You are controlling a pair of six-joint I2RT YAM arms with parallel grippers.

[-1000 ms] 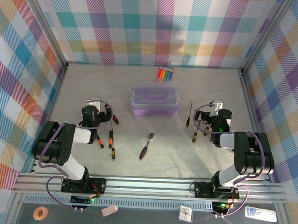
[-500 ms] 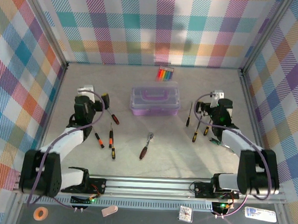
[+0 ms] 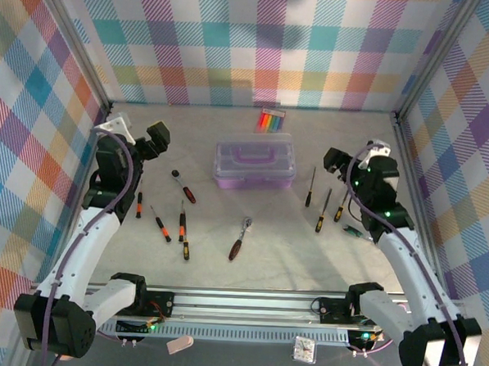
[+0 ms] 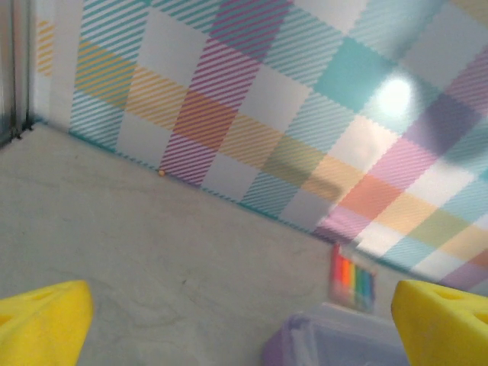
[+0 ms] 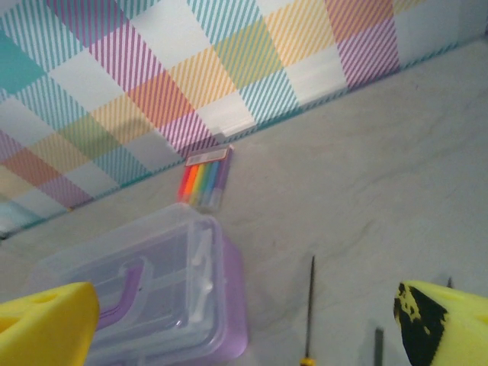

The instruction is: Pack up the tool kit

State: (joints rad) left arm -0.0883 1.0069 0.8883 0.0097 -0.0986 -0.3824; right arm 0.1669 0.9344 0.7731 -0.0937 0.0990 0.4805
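The tool kit (image 3: 254, 165) stands lid-up and shut at the table's middle back, a purple base under a clear lid with a purple handle. It also appears low in the left wrist view (image 4: 343, 341) and the right wrist view (image 5: 145, 293). Left of it lie three black-and-orange screwdrivers (image 3: 182, 229) and a ratchet (image 3: 181, 185). Another ratchet (image 3: 240, 238) lies in front. Three screwdrivers (image 3: 322, 210) lie to its right, one seen close (image 5: 309, 313). My left gripper (image 3: 155, 137) hangs open and empty above the table's left back. My right gripper (image 3: 334, 161) is open and empty, right of the case.
A rainbow-striped packet (image 3: 271, 120) lies by the back wall behind the case, also visible as the packet (image 5: 204, 177) from the right wrist. A small green item (image 3: 353, 231) lies near the right screwdrivers. Plaid walls close three sides.
Both arms have lifted and stretched out from their folded pose. The left gripper moved back and left, the right gripper back and right. The tools and case have not moved.
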